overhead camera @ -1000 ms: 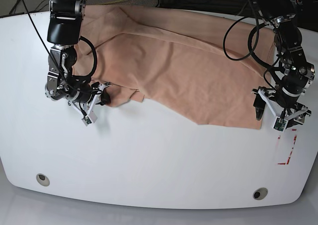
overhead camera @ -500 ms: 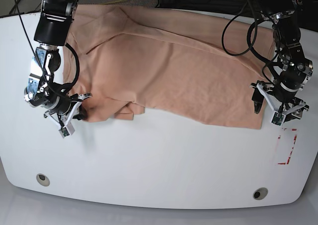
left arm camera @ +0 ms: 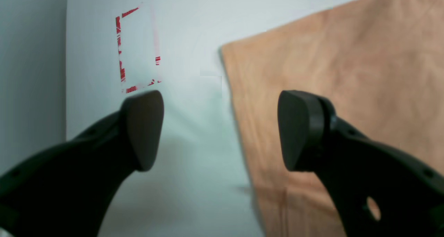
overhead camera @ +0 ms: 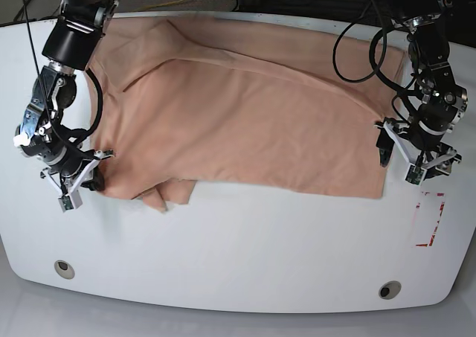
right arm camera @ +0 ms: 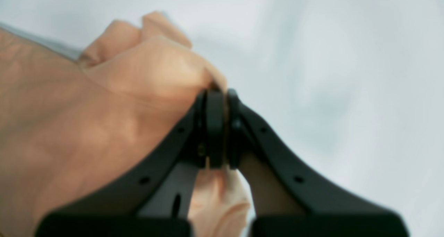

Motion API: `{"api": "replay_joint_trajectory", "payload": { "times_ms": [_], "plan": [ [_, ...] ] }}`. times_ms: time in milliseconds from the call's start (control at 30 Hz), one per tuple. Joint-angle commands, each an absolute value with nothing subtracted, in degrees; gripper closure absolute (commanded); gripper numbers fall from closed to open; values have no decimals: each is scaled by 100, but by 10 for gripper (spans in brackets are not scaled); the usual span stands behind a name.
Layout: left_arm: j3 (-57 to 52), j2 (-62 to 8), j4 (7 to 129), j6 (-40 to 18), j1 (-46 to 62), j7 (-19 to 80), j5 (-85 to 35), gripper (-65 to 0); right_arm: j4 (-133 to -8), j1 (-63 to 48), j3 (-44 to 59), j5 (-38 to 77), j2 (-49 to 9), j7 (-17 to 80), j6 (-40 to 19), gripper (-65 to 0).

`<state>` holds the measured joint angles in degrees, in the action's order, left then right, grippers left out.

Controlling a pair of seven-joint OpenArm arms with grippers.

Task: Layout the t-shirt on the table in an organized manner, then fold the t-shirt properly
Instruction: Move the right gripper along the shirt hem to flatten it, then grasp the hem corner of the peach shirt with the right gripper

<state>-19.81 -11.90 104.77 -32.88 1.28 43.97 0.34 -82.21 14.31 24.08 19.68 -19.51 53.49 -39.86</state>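
Observation:
The peach-pink t-shirt [overhead camera: 245, 106] lies spread over the back half of the white table [overhead camera: 245, 255]. At its front left corner my right gripper [overhead camera: 93, 181] is shut on a bunch of the fabric. The right wrist view shows the jaws of that right gripper [right arm camera: 216, 98] pressed together on the t-shirt [right arm camera: 104, 108]. My left gripper [overhead camera: 405, 155] hangs open over the shirt's right edge. In the left wrist view the left gripper [left arm camera: 222, 131] straddles that edge of the t-shirt [left arm camera: 347, 56], holding nothing. A small flap [overhead camera: 167, 196] is crumpled along the front hem.
A red rectangle mark [overhead camera: 425, 242] sits on the table just in front of the left gripper, and the same red mark [left arm camera: 119, 56] shows in the left wrist view. Two grommet holes [overhead camera: 64, 268] [overhead camera: 388, 290] lie near the front edge. Cables hang behind the table.
My right gripper has pulled the shirt's corner leftward and toward the table's left edge, spreading the fabric flatter. The left gripper has shifted slightly back and stays open.

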Motion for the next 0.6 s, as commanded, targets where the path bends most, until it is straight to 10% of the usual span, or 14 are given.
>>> {"api": "replay_joint_trajectory", "payload": {
  "times_ms": [0, 200, 567],
  "plan": [
    [-2000, -1253, 10563, -3257, 48, 4268, -4, -472, -8013, 1587, 2396, 1921, -2026, 5218, -4000, 0],
    [-2000, -1182, 10563, -3257, 48, 4268, -4, -472, -7644, 1657, 2396, 1429, -1982, 5218, -4000, -93],
    [-2000, -1182, 10563, -3257, 48, 4268, -4, -472, -7670, 1543, 2431, 1411, -2018, 5200, -4000, -625]
  ]
}}
